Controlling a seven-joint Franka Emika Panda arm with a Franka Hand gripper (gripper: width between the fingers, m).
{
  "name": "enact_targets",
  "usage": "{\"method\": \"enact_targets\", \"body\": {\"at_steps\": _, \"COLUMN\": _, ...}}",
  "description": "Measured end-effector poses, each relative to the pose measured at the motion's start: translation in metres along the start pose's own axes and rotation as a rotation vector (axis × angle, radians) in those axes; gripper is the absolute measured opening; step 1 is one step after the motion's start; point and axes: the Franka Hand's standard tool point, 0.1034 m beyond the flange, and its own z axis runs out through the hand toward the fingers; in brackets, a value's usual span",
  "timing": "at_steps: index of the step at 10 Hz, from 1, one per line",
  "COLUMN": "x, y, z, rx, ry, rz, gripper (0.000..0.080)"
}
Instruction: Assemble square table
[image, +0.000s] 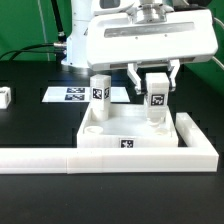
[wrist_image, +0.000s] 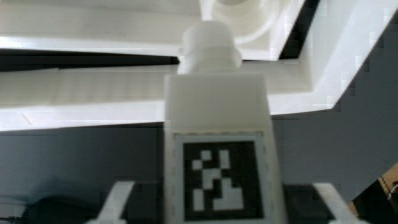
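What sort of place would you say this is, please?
Most likely a robotics lab bench: a black table carries a marker board with printed tags, a robot's fingers grip a tagged leg block, and a white rail fences the work area.

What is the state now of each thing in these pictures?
square slab: flat, against the L-shaped rail.
held leg block: upright, over a slab corner.
hand: shut on the held leg block.
second leg block: upright at another corner, free.
third leg block: apart on the table.
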Motion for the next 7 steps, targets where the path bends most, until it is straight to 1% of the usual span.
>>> {"method": "enact_targets", "body": {"at_steps": 1, "x": 0.0, "y": -0.002, "z": 0.0, "rx": 0.001, "ry": 0.003, "rz": -0.003, "gripper": 0.029}}
{"method": "enact_targets", "body": {"at_steps": 2, "x": -0.001, "y": -0.002, "z": 0.001, "rx": -0.004, "ry": 0.013, "rz": -0.004, "gripper": 0.029}}
{"method": "enact_targets", "body": {"at_steps": 3, "x": -0.005, "y": -0.004, "z": 0.003, "rx": 0.002, "ry": -0.004, "rz": -0.005, "gripper": 0.029}}
{"method": "enact_targets", "body": {"at_steps": 4, "x": -0.006, "y": -0.003, "z": 0.004, "rx": -0.004, "ry": 0.006, "rz": -0.005, "gripper": 0.029}}
{"method": "enact_targets", "body": {"at_steps": 5, "x": -0.01, "y": -0.004, "z": 0.007, "rx": 0.003, "ry": -0.016, "rz": -0.005, "gripper": 0.029}}
{"method": "enact_targets", "body": {"at_steps": 7, "x": -0.01, "y": -0.005, "z": 0.008, "rx": 0.003, "ry": -0.014, "rz": -0.006, "gripper": 0.029}}
